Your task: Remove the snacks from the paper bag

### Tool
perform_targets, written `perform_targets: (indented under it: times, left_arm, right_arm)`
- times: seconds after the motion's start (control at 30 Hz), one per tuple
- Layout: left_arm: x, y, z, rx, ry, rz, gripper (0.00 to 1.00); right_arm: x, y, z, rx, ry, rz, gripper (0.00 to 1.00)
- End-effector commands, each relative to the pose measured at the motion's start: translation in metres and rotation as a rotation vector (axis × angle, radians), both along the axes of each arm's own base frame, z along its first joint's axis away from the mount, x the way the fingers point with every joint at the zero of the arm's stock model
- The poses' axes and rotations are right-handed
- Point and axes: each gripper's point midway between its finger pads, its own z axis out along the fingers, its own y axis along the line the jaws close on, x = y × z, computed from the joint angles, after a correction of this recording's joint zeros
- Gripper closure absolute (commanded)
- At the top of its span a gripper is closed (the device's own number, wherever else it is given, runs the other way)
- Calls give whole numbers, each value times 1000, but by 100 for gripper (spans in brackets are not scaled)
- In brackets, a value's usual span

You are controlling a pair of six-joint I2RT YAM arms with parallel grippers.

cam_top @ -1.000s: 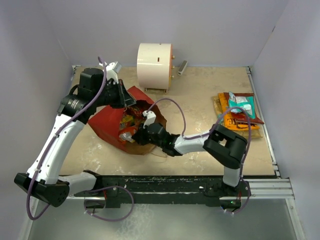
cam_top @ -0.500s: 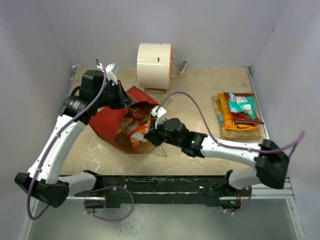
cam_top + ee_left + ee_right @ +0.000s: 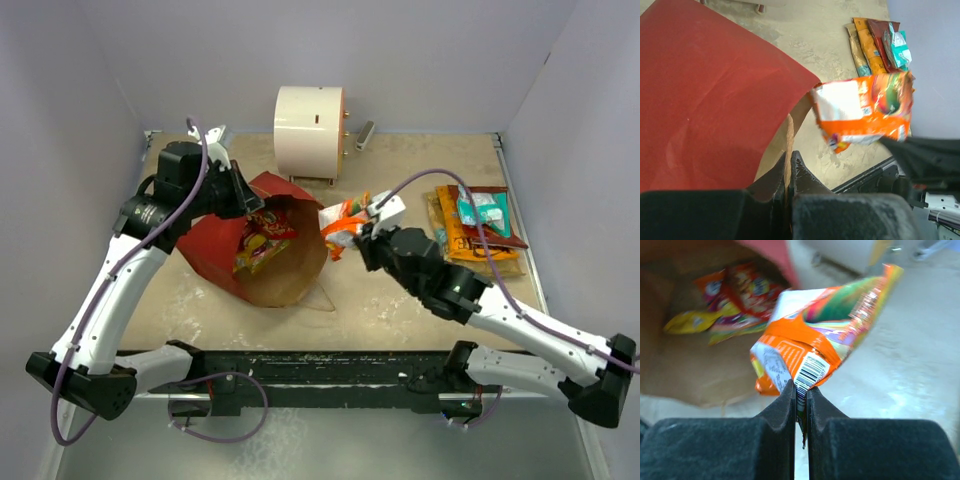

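- Top external view:
  - The paper bag (image 3: 205,250) lies tilted at the left-centre of the worktop (image 3: 400,180). It is red outside, and its kraft lining shows at the open mouth.
  - The left gripper (image 3: 250,200) is pressed together on the upper mouth rim and holds the mouth open.
  - Several red and yellow packets inside (image 3: 258,243) are heaped just within the mouth.
  - The right gripper (image 3: 362,238) pinches an orange packet (image 3: 343,222) in the air, clear of the mouth. It hangs between the bag and the set-out pile (image 3: 480,228) at the right edge.
  - A white cylinder (image 3: 308,120) stands at the back, apart from the bag.
- Left wrist view:
  - The jaws are closed with the bag's paper edge between them, and the red outer wall fills the left of the frame.
  - The orange packet hangs beyond the rim over bare worktop, with the pile further off.
- Right wrist view:
  - The jaws are shut on the packet's lower seam, beside the barcode.
  - The packet is crumpled and bends over above the grip.
  - The bag's contents behind it are blurred.
- Handling, as a judgement:
  - The packets look light, soft, crinkly and probably slick.
  - A flat crimped seam or a corner is the surest hold, since a pinch on the puffed middle may slip or crush the contents.
  - The bag is thin paper and may crease or tear if tugged.
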Motion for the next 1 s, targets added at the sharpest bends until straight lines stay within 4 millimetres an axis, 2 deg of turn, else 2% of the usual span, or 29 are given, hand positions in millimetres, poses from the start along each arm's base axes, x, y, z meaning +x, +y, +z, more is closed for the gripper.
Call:
perform_targets:
  times: [0.0, 0.13, 0.23, 0.4, 0.53, 0.67, 0.83, 0.97]
  left_arm:
    - [1, 2, 12, -16, -50, 11, 100]
    - [1, -2, 12, -20, -50, -13, 100]
    - [1, -7, 13, -28, -52, -40, 100]
    - [1, -11, 13, -33, -47, -67, 95]
    - [-2, -14, 12, -41, -35, -88, 100]
    - [-5, -15, 10, -44, -21, -99, 100]
    - [-6, -13, 12, -30, -29, -101, 100]
    - [-4, -13, 9, -25, -21, -100, 100]
  right_arm:
    - [37, -54, 35, 110, -63, -225, 100]
    - [66, -96, 18, 176, -4, -441, 100]
    - [88, -119, 2, 218, 49, -607, 100]
    - [126, -127, -23, 311, 137, -707, 100]
    - [158, -132, -48, 348, 204, -766, 100]
    - [185, -137, -68, 355, 224, -791, 100]
    - [201, -143, -75, 366, 221, -788, 100]
    - [192, -155, -96, 370, 276, -841, 100]
